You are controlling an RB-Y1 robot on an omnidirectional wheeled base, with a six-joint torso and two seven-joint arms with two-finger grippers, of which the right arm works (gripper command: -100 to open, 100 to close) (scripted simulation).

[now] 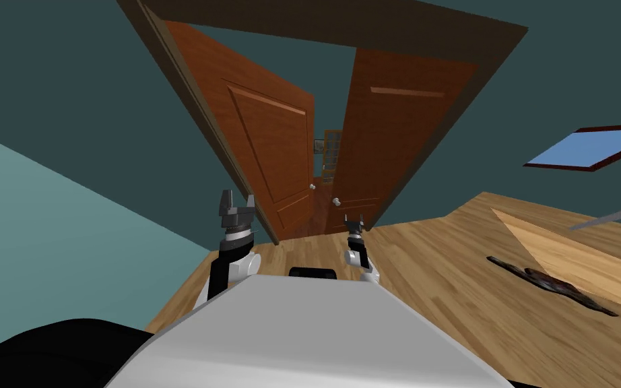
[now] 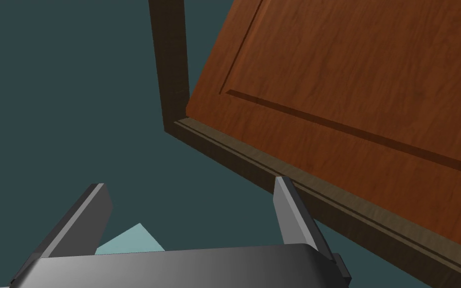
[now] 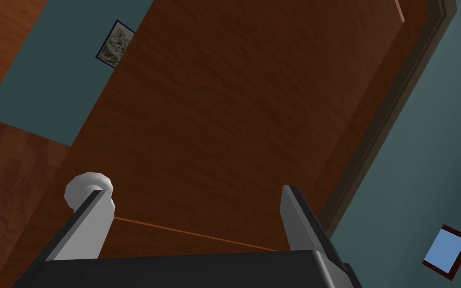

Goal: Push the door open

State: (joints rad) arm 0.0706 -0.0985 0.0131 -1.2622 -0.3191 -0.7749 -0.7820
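Door: I'm seeing the brown wood left leaf and right leaf both standing partly swung away from me, w/ a gap btwn them.
L gripper: I'm holding it up, fingers apart, nothing btwn; it's facing the dark door frame beside the left leaf.
R gripper: fingers spread, gripping nothing; it's pointing at the right leaf, one finger overlapping the white knob. Can't tell if it's touching.
Floor: light wood planks; a dark flat thing is lying off to my right.
Walls: dark teal, paler teal running along my left.
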